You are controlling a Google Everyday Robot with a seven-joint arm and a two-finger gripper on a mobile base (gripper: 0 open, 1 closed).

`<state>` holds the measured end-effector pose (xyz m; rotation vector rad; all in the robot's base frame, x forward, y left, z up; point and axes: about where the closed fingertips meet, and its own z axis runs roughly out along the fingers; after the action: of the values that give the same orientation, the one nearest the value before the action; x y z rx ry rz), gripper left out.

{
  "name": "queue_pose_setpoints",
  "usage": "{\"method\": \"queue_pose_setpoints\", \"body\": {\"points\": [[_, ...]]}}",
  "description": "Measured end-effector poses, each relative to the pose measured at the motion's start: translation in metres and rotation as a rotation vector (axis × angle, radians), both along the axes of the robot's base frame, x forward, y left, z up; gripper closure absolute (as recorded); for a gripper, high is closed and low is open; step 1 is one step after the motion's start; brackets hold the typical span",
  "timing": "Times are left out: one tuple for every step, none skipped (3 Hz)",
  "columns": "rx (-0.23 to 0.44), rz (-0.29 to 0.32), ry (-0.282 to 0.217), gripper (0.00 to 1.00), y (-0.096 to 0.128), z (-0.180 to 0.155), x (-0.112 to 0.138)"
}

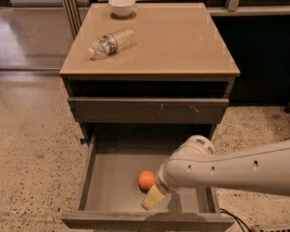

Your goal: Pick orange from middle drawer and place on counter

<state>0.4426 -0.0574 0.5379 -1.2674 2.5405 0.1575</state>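
Observation:
The orange [146,179] lies on the flat bottom of the pulled-out middle drawer [111,178], near its centre. My gripper [153,196] reaches down into the drawer from the right, right beside the orange on its right and front side, with one pale fingertip [152,198] showing. The white arm [232,170] comes in from the right edge and covers the drawer's right part. The tan counter [183,37] tops the cabinet above.
A clear plastic bottle [112,42] lies on its side on the counter's left part. A white bowl [122,6] stands at its back left. The grey drawer front [147,110] above is shut. Speckled floor [29,153] surrounds the cabinet.

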Motion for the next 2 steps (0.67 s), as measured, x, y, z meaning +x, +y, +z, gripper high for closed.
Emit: {"method": "queue_pose_setpoints", "body": {"points": [[0.106, -0.1, 0.051, 0.0, 0.006, -0.02, -0.003], [0.271, -0.231, 0.072, 0.0, 0.008, -0.03, -0.003]]}}
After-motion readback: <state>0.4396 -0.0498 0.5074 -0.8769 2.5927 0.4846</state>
